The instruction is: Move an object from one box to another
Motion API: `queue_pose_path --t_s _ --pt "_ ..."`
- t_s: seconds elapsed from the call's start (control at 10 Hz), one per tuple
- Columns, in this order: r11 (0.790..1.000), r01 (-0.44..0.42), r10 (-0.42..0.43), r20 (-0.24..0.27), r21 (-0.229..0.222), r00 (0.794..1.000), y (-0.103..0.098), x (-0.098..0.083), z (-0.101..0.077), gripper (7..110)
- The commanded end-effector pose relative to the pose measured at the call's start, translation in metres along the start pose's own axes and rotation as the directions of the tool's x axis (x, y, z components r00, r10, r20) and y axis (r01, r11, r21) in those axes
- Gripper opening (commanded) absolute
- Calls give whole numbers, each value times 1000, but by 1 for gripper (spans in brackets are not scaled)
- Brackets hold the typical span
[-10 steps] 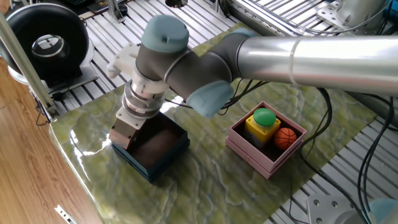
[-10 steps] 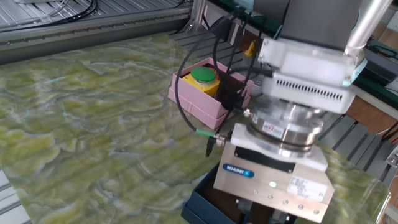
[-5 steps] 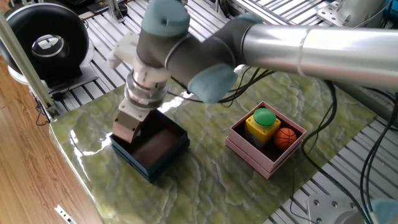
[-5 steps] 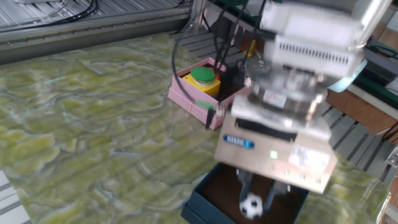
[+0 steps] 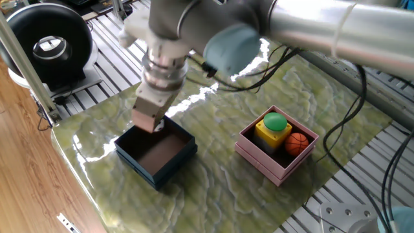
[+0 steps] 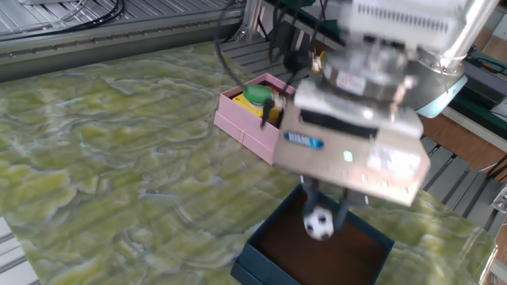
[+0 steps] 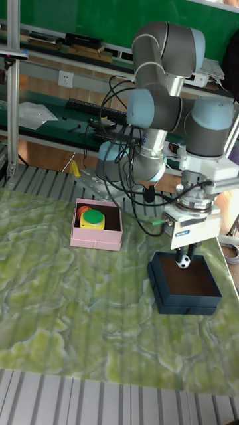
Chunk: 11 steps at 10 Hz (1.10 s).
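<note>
A small black-and-white ball [image 6: 319,224] hangs above the navy-blue box [image 6: 273,267], held between the fingers of my gripper [image 6: 321,215], which is shut on it. In the tall fixed view the ball [image 7: 184,261] sits just over the navy-blue box [image 7: 160,287] and its brownish floor. The one fixed view shows the gripper [image 5: 155,127] over the back corner of the navy-blue box [image 5: 174,162], with the ball hidden behind the gripper body. The pink box [image 5: 259,154] stands to the right, holding a yellow block with a green top [image 5: 273,125] and a small orange ball [image 5: 297,143].
A green-yellow marbled mat [image 5: 213,188] covers the table. A black round device [image 5: 45,45] stands off the mat at the back left. Black cables [image 7: 129,192] hang from the arm near the pink box [image 7: 93,239].
My gripper has risen out of the navy-blue box with the small ball gripped. It was low inside the box a second ago.
</note>
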<state>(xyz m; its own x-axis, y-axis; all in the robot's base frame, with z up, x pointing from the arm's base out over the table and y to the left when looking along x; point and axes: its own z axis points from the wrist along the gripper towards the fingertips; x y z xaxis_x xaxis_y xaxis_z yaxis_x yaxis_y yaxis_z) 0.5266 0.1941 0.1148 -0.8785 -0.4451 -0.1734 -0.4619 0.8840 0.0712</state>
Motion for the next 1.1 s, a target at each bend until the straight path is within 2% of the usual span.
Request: queue_pose_path --t_s 0.0,0.3,0.5,1.0 --pt "1000 5 -5 -54 6 999 -19 33 -27 7" --pt "1000 16 -14 -77 25 997 -38 57 -31 7" --pt "999 9 -4 -111 45 994 -53 77 -34 7" --pt "990 -48 76 -208 135 975 -88 138 -41 7"
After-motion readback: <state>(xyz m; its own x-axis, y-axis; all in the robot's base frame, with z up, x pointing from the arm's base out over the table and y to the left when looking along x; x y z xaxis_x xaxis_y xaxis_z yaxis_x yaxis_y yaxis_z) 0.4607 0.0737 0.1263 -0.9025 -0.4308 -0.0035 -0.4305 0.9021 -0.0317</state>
